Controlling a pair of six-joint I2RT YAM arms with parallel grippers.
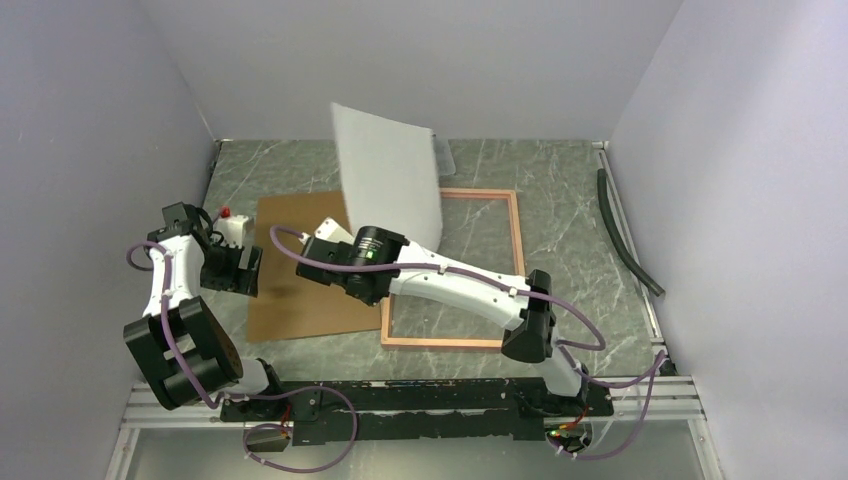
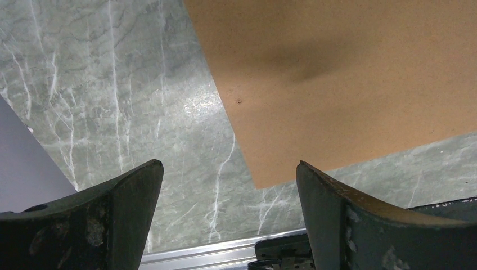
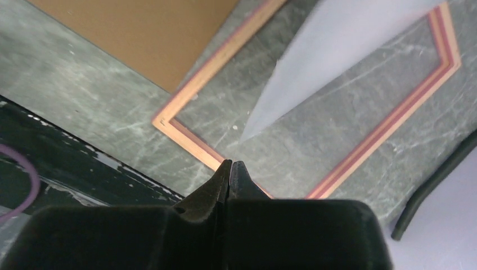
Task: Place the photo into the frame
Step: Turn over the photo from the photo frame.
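Right gripper (image 3: pixel 230 164): jaws pressed together with no gap. It reads as a thin pinch on a lower corner of the photo (image 1: pixel 385 170), though the contact itself is blurred in the wrist view.
Photo: rises from just past the fingertips and stands tilted in the air, its plain pale back to the overhead camera. The printed side is not seen. I judge it is held by one corner so the rest hangs free to swing over the opening.
Frame (image 3: pixel 183 138): flat on the table (image 3: pixel 84 95), beneath and ahead of the fingertips, with its near corner just below them and its opening bare. The photo is above it, not yet in it.
Backing board (image 3: pixel 140 34): flat, up and to the left of the fingertips, just beside the frame's outer edge. It is likely set there to leave the opening uncovered.
Left gripper (image 2: pixel 226 165): jaws spread wide and holding nothing. It hovers over the board's near corner, well apart from the right gripper, seemingly kept out of the way.
Next move: calls for laying the sheet flat and square to the rails. A corner hold could let it flop or skew.
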